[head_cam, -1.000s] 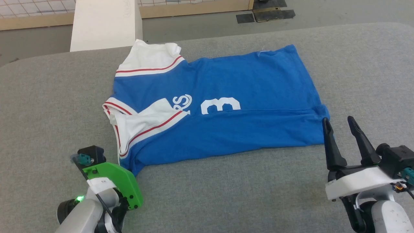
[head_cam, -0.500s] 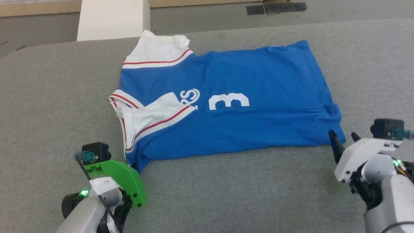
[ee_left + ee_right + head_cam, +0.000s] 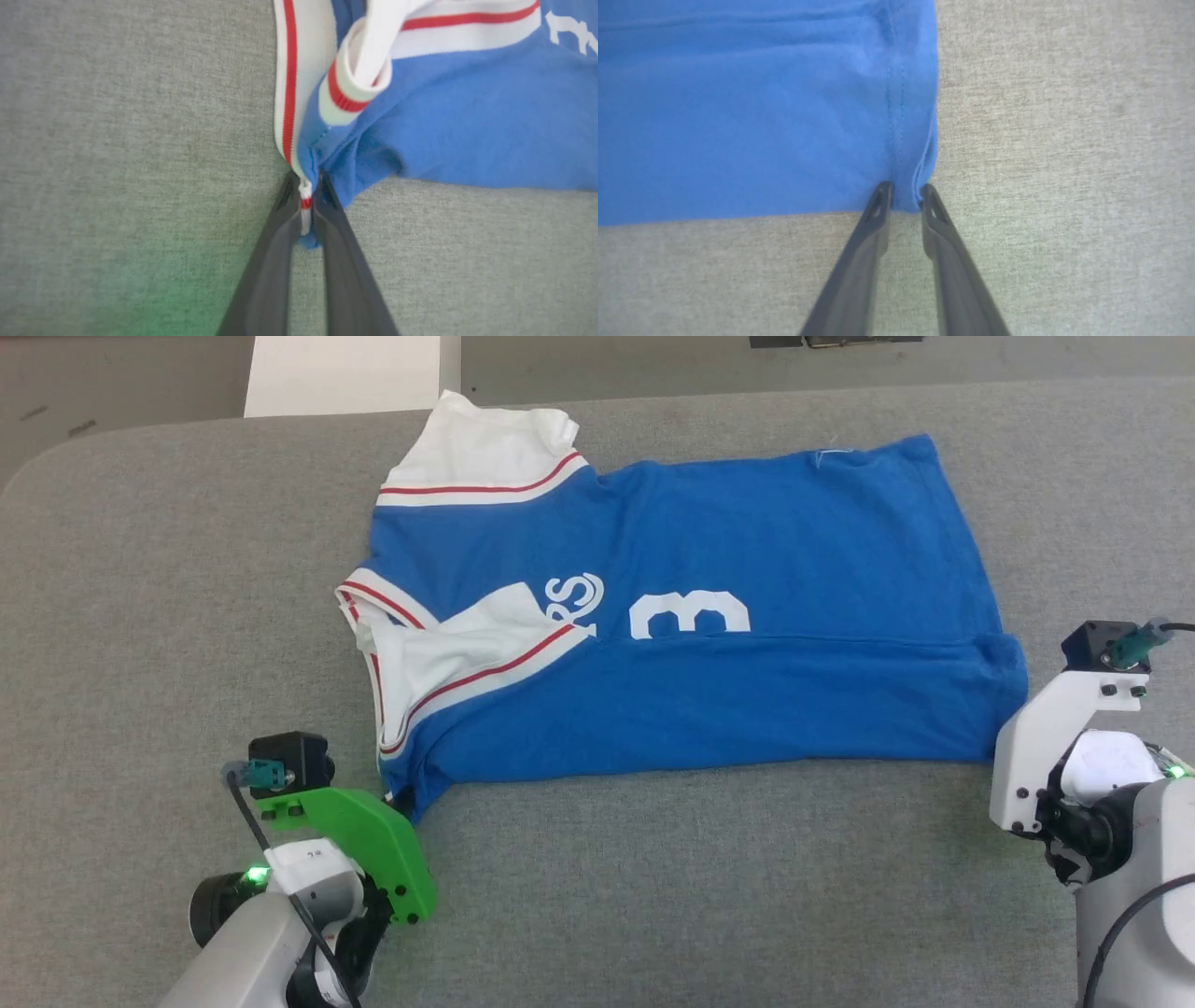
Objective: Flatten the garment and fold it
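Corners of blue knit garment on woven grey table sit one pinched in left hand, one between closing fingers of right hand.

The garment lies spread on the grey padded table, collar end at 9 o'clock and hem at 3 o'clock, with the left gripper at its 7 o'clock corner and the right gripper at its 4 o'clock corner, the fingers of both hidden under their mounts.
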You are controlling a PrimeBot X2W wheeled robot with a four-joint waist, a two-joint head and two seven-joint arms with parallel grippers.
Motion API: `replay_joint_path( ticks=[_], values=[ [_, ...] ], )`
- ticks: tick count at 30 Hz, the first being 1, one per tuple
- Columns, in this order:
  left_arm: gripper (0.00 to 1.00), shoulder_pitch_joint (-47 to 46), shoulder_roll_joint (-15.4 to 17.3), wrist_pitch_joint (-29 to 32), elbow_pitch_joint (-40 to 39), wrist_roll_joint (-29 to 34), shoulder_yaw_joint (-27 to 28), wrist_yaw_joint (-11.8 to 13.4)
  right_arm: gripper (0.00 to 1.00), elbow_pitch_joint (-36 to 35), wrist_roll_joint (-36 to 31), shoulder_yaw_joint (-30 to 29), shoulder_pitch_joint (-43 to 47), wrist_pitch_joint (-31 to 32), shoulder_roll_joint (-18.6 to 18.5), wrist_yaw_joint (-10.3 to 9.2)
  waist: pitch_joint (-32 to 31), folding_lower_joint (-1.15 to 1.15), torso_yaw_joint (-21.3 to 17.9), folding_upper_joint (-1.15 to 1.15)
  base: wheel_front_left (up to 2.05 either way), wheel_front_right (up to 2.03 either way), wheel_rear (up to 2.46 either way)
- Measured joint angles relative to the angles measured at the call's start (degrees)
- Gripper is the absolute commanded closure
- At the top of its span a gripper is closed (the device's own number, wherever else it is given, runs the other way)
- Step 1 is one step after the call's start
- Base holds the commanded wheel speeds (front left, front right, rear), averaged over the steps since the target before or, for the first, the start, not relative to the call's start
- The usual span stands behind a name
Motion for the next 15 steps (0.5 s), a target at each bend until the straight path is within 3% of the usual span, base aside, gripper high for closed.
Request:
replay_joint_path(
  ticks=[3,11,15],
  values=[
    [1.00,-0.06,-0.08,-0.64,0.18,0.00,-0.13,-0.19,1.00,-2.70,-0.01,0.42,0.85,-1.32,0.27,0.00,-0.20,0.00,0.05,0.00,0.00,0.00,0.00],
    [1.00,1.41,-0.69,-7.54,0.66,1.07,0.71,-0.88,1.00,-5.78,3.31,1.20,5.65,-19.84,0.33,0.00,-2.78,0.00,0.21,0.00,0.00,0.00,0.00],
    [1.00,4.83,0.58,-10.07,-2.04,2.30,1.99,0.24,1.00,-6.67,5.87,0.78,10.40,-25.12,0.34,0.00,-4.83,0.00,0.17,0.00,0.00,0.00,0.00]
  ],
)
